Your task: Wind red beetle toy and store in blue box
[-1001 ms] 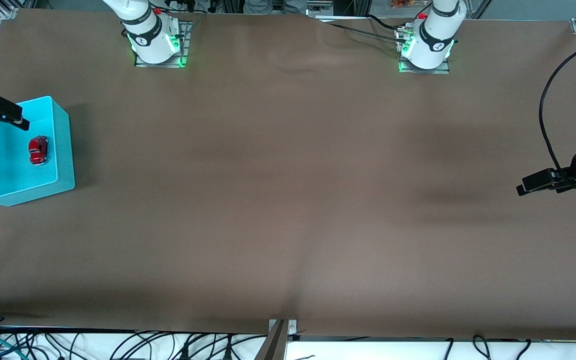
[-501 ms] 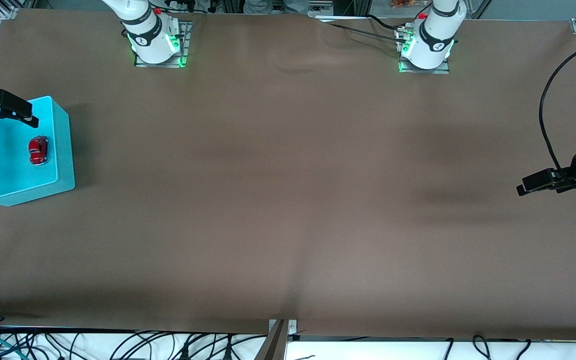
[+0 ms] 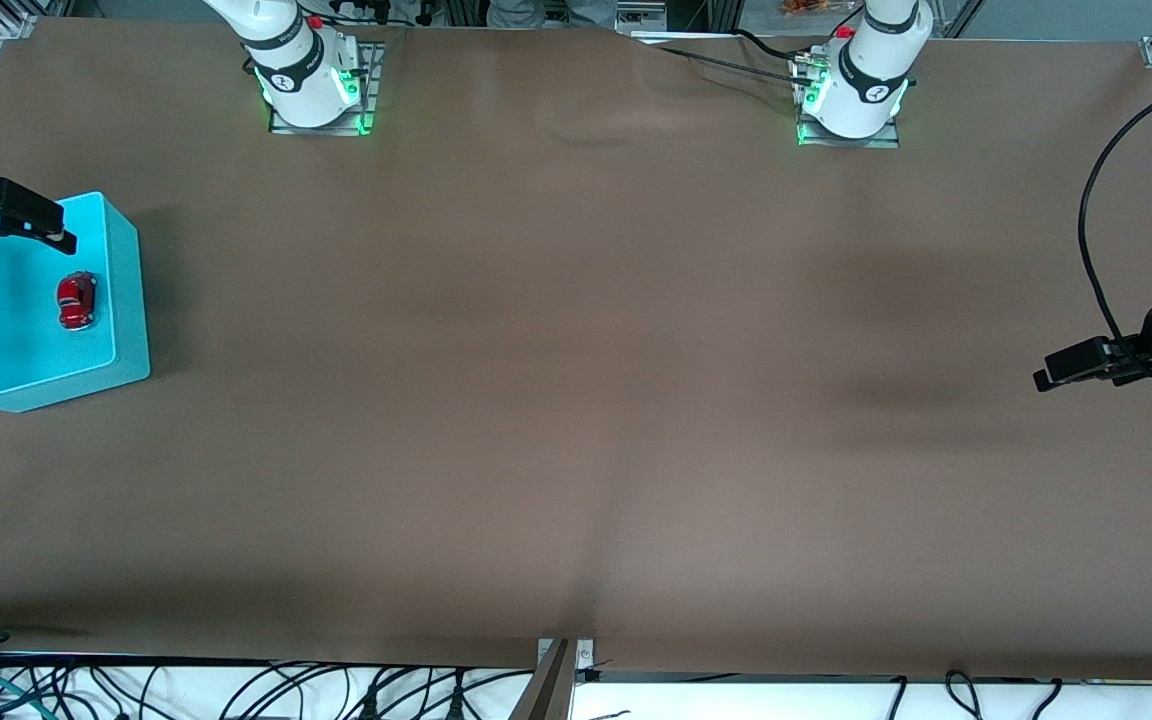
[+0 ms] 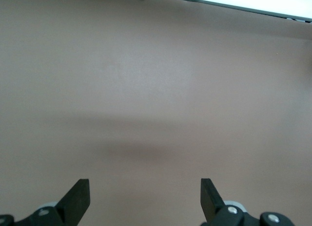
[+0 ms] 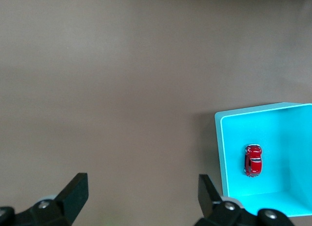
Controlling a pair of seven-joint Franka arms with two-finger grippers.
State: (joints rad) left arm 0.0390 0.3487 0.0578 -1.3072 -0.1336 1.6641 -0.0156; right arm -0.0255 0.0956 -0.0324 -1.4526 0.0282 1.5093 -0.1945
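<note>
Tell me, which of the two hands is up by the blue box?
The right hand, open over the blue box holding the red beetle toy; the left hand waits open over bare table.

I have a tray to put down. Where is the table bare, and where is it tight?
The brown table is bare between the blue box and the left pincer, which waits open. It is tight only at the right arm's end: red beetle toy in the box, open right pincer above.

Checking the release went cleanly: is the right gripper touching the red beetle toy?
Apart. The right wrist view shows the red beetle toy lying alone in the blue box, with the right gripper open and nothing between its fingers.
</note>
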